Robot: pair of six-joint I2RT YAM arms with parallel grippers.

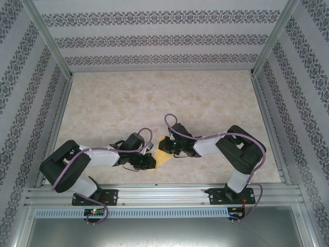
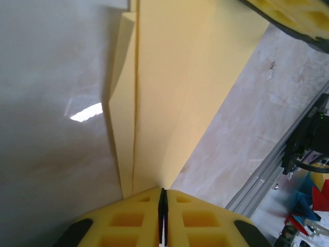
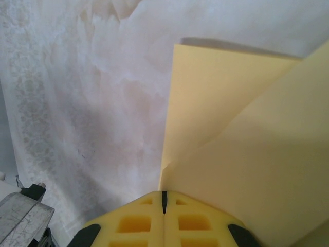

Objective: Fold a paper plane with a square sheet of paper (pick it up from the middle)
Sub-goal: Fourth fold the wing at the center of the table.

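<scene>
Marbled table [image 1: 205,103], patterned walls [image 1: 154,41], aluminium rail [image 1: 164,194]

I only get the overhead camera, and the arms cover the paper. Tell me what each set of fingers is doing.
Observer: The left fingers are slightly open by the yellow paper, at its narrow end.
Operator: Now the right side.
Observer: The right fingers are shut on it; two layers spread apart from the grip.
Operator: Report the folds.
Observer: The left wrist view shows long creases running lengthwise away from the fingers, with layers overlapping.
</scene>
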